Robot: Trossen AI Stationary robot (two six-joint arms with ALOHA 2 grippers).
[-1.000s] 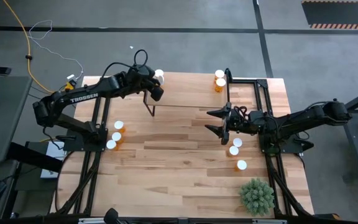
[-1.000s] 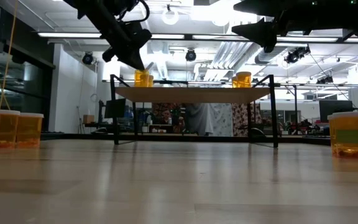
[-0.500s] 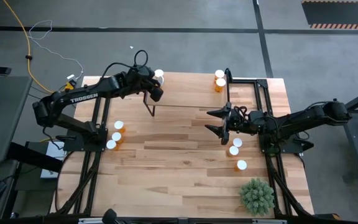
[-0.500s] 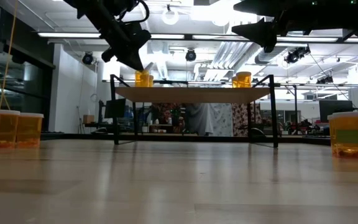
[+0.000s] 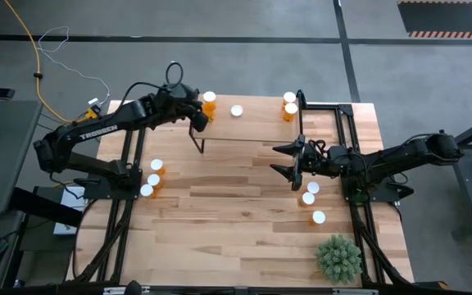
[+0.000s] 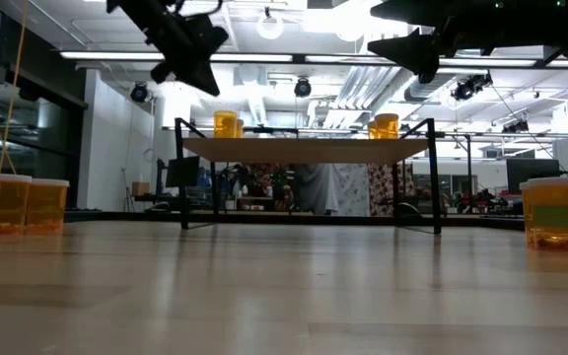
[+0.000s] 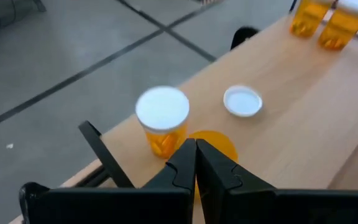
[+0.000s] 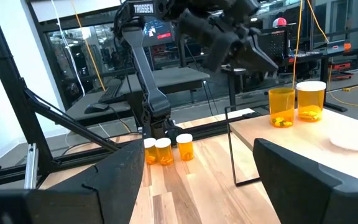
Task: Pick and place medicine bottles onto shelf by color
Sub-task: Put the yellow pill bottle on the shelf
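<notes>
High view: the left fingers (image 5: 197, 121) are pressed together, empty, at the shelf's (image 5: 252, 124) left end, just beside a bottle (image 5: 210, 101). A loose cap (image 5: 237, 110) lies nearby. A careless swing could tip that bottle. The right fingers (image 5: 282, 150) wait spread apart over the counter (image 5: 220, 213).

Low view: the left arm hangs above the shelf's end, angled down.

Left wrist view: an uncapped bottle (image 7: 219, 142) stands right behind the fingertips; a nudge would likely spill it.

Right wrist view: the open bottle (image 8: 281, 107) stands upright beside a capped one (image 8: 311, 99).
</notes>
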